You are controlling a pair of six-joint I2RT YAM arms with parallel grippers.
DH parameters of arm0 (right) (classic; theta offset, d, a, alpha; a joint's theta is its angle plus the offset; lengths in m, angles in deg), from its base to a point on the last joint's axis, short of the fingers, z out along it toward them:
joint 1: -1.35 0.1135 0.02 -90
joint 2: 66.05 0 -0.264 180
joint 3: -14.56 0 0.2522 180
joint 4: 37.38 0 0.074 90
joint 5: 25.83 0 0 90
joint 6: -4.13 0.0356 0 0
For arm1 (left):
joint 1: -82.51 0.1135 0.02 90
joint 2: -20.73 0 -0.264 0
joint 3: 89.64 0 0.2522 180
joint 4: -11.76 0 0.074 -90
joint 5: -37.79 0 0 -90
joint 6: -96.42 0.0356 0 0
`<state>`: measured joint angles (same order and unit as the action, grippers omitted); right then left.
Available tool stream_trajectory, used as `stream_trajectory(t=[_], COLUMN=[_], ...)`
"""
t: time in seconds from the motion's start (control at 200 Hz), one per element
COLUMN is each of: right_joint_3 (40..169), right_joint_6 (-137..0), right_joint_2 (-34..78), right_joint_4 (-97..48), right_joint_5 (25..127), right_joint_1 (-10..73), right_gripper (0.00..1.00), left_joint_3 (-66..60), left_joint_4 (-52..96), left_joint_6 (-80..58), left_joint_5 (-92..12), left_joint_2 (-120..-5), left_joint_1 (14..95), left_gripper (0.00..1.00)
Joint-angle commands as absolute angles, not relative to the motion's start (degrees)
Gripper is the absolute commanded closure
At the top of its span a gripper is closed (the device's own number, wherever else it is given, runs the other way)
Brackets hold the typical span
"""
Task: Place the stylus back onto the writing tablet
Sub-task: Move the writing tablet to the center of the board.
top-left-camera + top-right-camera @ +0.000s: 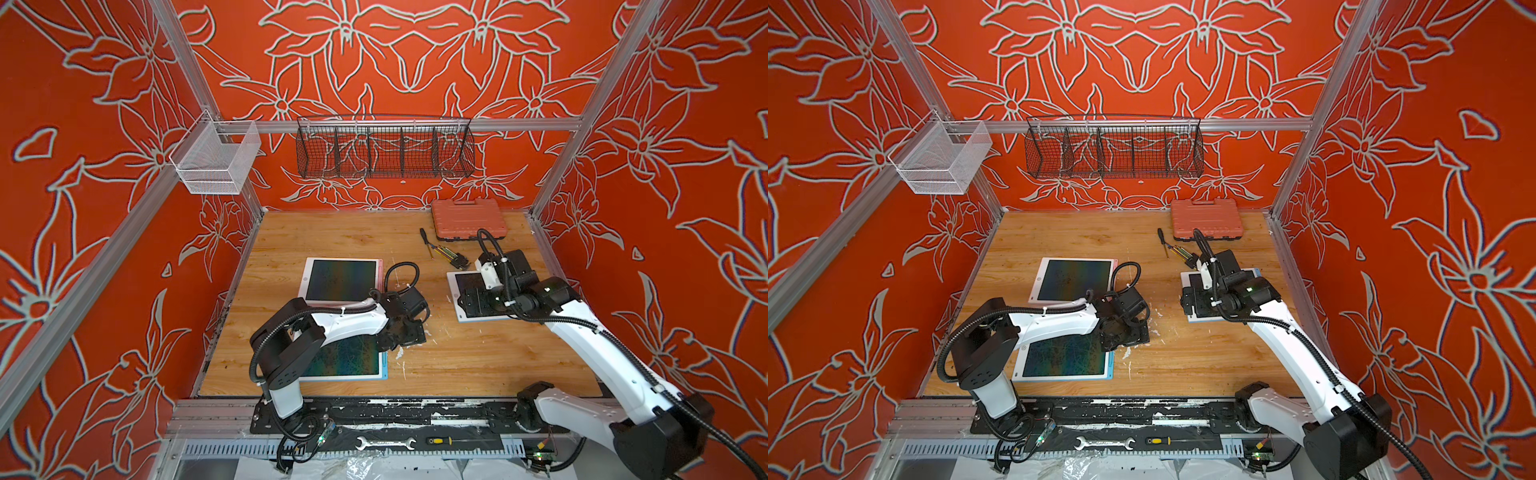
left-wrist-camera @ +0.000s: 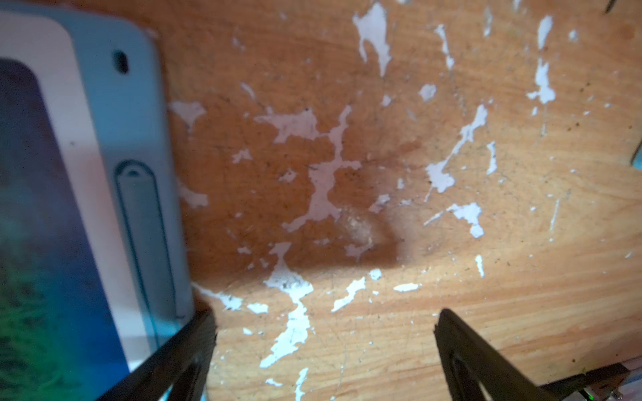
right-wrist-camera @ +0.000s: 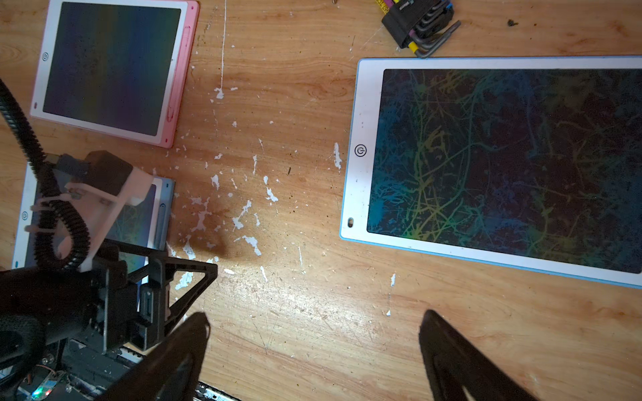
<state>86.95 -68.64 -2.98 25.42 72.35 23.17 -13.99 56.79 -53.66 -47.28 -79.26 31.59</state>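
Observation:
A blue-framed writing tablet [image 1: 353, 357] [image 1: 1063, 357] lies at the front left, partly under my left arm. In the left wrist view a grey-blue stylus [image 2: 146, 236] lies in the slot along that tablet's blue edge [image 2: 139, 114]. My left gripper [image 1: 409, 332] [image 2: 325, 316] hangs open just beside this edge, over bare wood, holding nothing. One finger [image 2: 194, 340] overlaps the tablet's edge. My right gripper [image 1: 476, 303] [image 3: 315, 314] is open and empty, high above a second blue tablet [image 3: 503, 166] on the right.
A pink tablet [image 1: 340, 280] [image 3: 111, 66] lies behind the left gripper. An orange tool case [image 1: 467, 220], a hex key set [image 1: 451, 255] and a screwdriver [image 1: 426, 241] sit at the back right. Wire baskets [image 1: 386, 149] hang on the rear rail.

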Motion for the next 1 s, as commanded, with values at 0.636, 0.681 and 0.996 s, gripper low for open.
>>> stream_trajectory(t=[0.636,0.681,0.996], right_joint_3=[85.1,84.7,81.8], right_joint_6=[-67.7,-67.1,-62.6], right_joint_2=[-5.1,-5.3,-4.8], right_joint_4=[25.6,25.0,19.3], right_joint_5=[71.4,71.5,69.3], right_joint_1=[21.3,21.0,20.0], right_gripper=[0.03,0.03,0.03], left_joint_3=[-3.8,-2.9,-4.2], left_joint_4=[69.6,70.7,74.9], left_joint_6=[-42.9,-42.1,-37.4], left_joint_5=[-53.7,-54.1,-57.4], left_joint_2=[-73.9,-73.3,-64.8], left_joint_1=[31.9,31.9,35.2], left_gripper=[0.03,0.03,0.03])
